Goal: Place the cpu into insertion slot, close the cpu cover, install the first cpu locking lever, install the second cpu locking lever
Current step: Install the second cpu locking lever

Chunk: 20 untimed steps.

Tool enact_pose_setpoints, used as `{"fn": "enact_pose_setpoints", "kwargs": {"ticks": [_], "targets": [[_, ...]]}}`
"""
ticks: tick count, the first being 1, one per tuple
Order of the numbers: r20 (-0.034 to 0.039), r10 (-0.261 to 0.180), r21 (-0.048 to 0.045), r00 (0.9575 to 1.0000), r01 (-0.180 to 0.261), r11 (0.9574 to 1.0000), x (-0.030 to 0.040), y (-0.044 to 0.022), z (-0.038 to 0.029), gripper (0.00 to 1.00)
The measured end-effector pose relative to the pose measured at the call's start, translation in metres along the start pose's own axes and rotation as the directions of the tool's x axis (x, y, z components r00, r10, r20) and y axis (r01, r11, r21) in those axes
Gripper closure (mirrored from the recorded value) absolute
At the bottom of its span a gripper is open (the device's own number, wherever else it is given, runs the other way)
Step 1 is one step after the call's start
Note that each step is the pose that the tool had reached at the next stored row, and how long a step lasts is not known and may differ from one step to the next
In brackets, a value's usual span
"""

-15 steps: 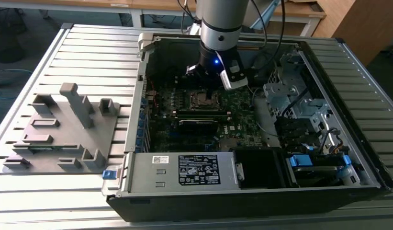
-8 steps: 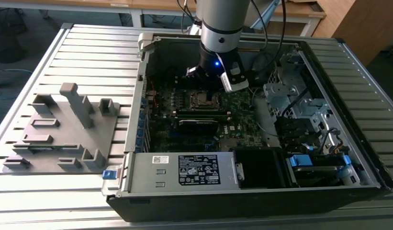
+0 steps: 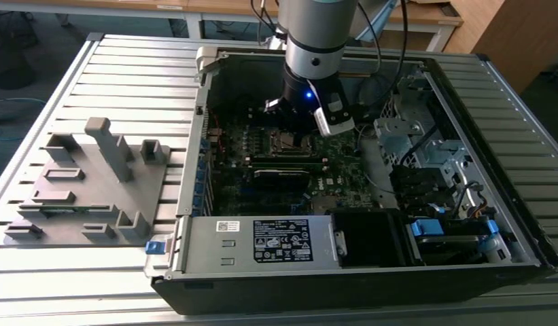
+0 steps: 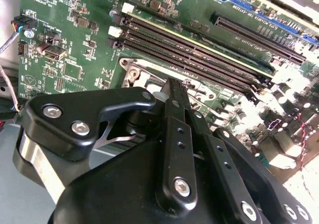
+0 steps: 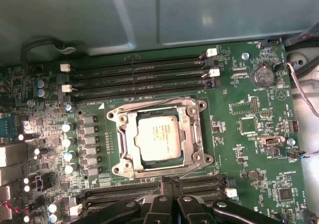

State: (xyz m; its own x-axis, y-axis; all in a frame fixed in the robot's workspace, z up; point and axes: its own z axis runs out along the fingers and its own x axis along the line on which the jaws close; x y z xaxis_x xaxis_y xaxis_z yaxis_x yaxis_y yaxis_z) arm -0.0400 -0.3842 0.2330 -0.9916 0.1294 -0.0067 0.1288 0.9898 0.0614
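Hovering beside the cpu cover [image 5: 159, 137], the gripper [image 5: 168, 184] fingers [image 5: 163, 190] appear pressed together, seemingly empty.

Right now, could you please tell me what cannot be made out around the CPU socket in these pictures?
Exterior view: the insertion slot is too small to tell its state.
Second wrist view: the claw hides most of the slot, cpu included.
First wrist view: the cpu shows, but whether the cpu cover is locked down is too fine to judge.

light: dim inside case | glare: pale blown-out patches on motherboard [image 4: 75, 45] | exterior view: soft
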Motion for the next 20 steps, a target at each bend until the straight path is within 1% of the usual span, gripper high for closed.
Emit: {"fn": "enact_pose_setpoints", "kwargs": {"ticks": [5, 16, 20], "targets": [[0.0017, 0.0, -0.0002, 1.0, 0.0, 1.0, 0.0027, -0.0015, -0.0001, 0.9], [0.0089, -0.001, -0.001, 1.0, 0.001, 1.0, 0.0141, -0.0042, 0.0, 0.9], [0.0106, -0.001, -0.0013, 0.9999, 0.001, 1.0, 0.0177, -0.0048, 0.001, 0.9]]}}
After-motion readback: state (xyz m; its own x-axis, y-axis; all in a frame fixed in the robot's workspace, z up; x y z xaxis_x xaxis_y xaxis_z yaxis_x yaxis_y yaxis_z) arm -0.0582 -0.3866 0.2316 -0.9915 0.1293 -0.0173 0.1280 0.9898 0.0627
